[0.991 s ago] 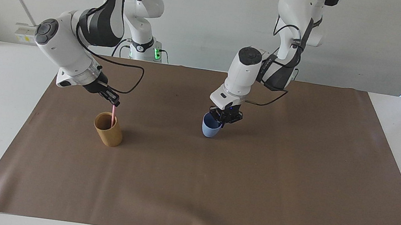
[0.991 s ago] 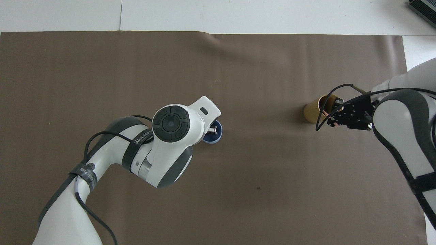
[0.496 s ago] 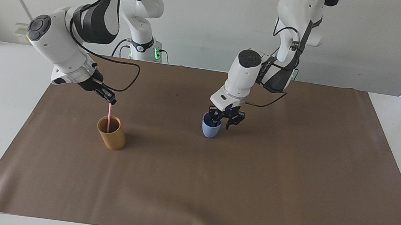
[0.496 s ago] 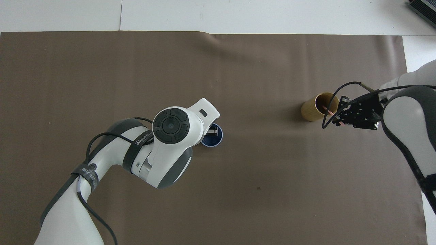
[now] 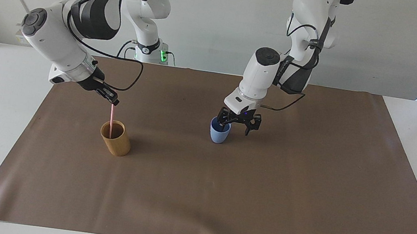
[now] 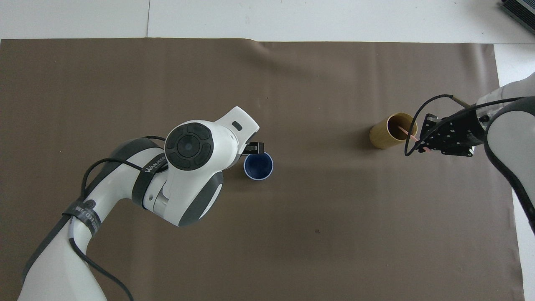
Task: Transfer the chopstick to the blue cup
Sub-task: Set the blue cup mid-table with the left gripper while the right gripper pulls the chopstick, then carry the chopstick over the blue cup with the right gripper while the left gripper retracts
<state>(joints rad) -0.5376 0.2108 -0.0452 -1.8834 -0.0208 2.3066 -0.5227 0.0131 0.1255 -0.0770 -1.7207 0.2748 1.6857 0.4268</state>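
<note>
The left gripper (image 5: 237, 127) is letting go of the blue cup (image 5: 219, 131) right now; a second ago its fingers were pinched on the rim, and now they are standing wide apart, one fingertip just above the rim and the other out past the cup wall toward the left arm's end of the table; the cup is sitting upright on the brown mat (image 5: 303, 194) near the middle of the table, empty and free; that is looking like the receiving cup being parked and made ready. Over at the right arm's end of the table the right gripper (image 5: 113, 101) is rising, higher over the tan cup (image 5: 115, 138) than it was a second ago; its fingertips are together, clamped on the top of the chopstick (image 5: 111, 119); the chopstick is hanging nearly upright, more of its pink length showing now, its lower end still dipping inside the tan cup. So the transfer is only beginning, by my reading; the stick has yet to clear that rim and cross to the blue cup, well apart from it.
</note>
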